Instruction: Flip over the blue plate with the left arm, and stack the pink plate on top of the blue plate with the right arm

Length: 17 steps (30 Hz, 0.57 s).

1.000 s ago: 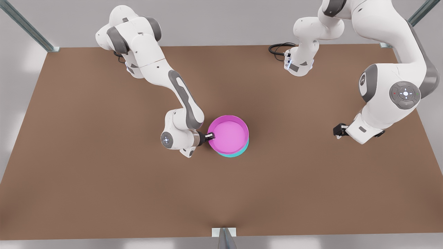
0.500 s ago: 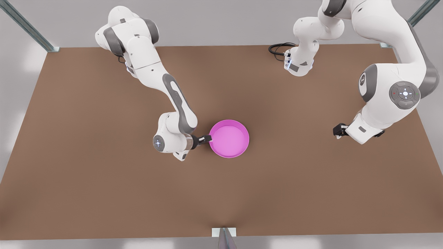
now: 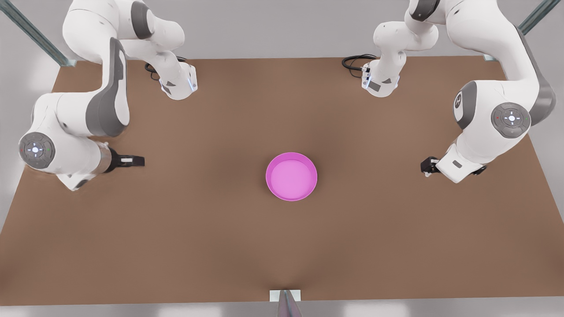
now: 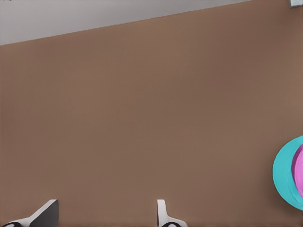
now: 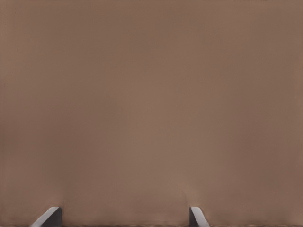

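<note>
Now the pink plate sits mid-table, squarely on the blue plate; we judge the stack done. Slightly farther, our right gripper has released it and withdrawn to the front view's left, fingers spread. The left gripper waits opposite, likewise spread.

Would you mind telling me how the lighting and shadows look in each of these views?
Front view: soft, even light, the table slightly darker around the pink plate, no glare. Left wrist view: flat light on the blue plate, open left pincer casting no clear shadow. Right wrist view: faint dark patches beside the open right pincer.
</note>
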Available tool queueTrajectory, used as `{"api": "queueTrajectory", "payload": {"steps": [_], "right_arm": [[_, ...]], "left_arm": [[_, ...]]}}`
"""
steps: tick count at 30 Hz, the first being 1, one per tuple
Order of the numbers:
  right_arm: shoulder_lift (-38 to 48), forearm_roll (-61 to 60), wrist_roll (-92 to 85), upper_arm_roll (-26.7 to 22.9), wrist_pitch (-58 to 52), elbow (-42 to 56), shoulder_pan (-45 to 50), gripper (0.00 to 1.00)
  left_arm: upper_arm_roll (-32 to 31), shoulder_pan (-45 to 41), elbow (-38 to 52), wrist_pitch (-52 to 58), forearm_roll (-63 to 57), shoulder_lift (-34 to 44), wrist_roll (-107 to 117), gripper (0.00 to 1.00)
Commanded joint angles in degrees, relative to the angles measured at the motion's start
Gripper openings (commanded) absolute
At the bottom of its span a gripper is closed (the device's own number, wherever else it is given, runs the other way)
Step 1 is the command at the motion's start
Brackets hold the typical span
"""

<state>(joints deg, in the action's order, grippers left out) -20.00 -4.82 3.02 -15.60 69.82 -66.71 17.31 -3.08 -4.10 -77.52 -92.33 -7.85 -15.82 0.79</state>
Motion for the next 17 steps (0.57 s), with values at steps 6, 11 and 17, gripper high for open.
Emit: {"api": "queueTrajectory", "payload": {"steps": [6, 11, 17], "right_arm": [[18.9, 4.3, 8.0, 11.8, 4.5, -20.1, -8.5, 1.0], [18.9, 5.5, 7.5, 12.3, 4.2, -20.0, -8.3, 1.0], [18.9, 5.5, 7.4, 12.3, 4.1, -19.7, -8.3, 1.0]], "left_arm": [[0.0, 0.1, 0.0, 0.3, 0.2, 0.1, -0.1, 1.0], [0.2, 0.3, -0.1, 0.7, 0.2, 0.1, 0.0, 1.0], [0.2, 0.5, -0.1, 0.8, 0.1, 0.0, -0.2, 1.0]]}}
